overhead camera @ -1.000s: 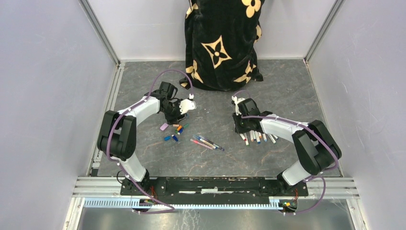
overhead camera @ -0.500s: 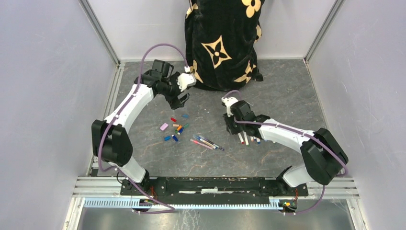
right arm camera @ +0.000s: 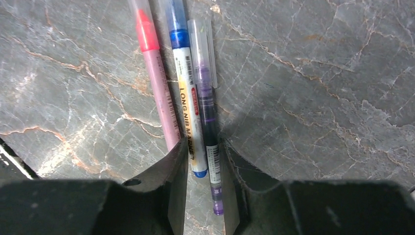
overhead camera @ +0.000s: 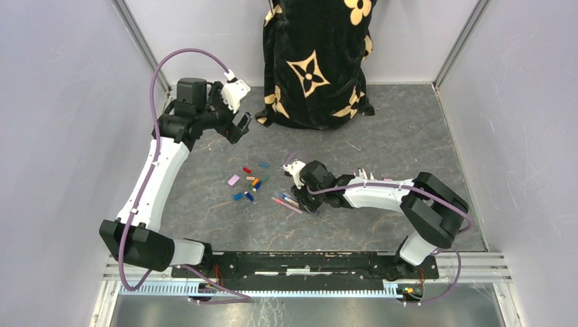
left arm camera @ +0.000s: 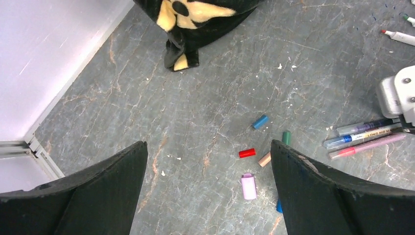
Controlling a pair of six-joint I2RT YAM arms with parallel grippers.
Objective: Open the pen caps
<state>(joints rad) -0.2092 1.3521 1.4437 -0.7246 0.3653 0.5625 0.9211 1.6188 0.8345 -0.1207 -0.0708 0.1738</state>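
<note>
Several loose pen caps lie in a cluster on the grey floor; the left wrist view shows the blue, red, beige, green and pink ones. Three capped pens lie side by side: pink, white with blue cap and purple. My right gripper is down on them, jaws closed narrowly around the rear ends of the blue and purple pens. My left gripper is wide open, empty, raised high over the caps.
A black bag with beige flower prints stands at the back middle. More pens lie behind my right forearm, mostly hidden. Side walls and metal rails bound the floor on both sides.
My left arm has lifted nearly straight up, away from the caps. My right gripper has moved left from the far pen pile onto the three capped pens.
</note>
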